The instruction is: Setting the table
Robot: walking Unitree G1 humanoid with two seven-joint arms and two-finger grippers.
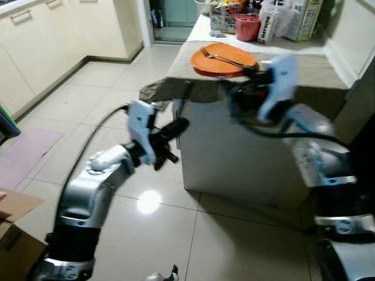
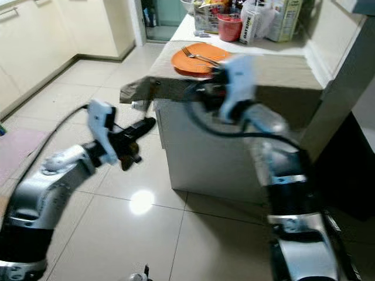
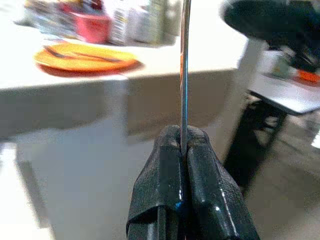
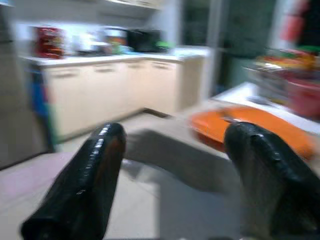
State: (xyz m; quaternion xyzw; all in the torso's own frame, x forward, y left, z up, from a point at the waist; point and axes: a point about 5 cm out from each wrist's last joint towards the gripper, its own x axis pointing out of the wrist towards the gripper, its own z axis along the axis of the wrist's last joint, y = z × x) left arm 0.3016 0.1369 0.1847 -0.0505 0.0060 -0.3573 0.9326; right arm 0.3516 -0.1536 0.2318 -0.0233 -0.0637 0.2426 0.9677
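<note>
Two grippers — the left gripper (image 3: pixel 183 150) pinched tight on a thin metal utensil (image 3: pixel 185 70) (upright between its fingers), the right gripper (image 4: pixel 175 170) spread wide, empty, orange plate (image 4: pixel 250 125) just beyond, a fork (image 1: pixel 225 59) on it.

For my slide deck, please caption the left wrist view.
Left gripper pinching a thin metal utensil, facing the orange plate on the table.

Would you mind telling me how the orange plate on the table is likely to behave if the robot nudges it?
The orange plate looks rigid and shallow, so it would probably slide rather than tip. The fork lying loose across it may shift or rattle. It sits near the table edge, so an outward push risks dropping it.
</note>
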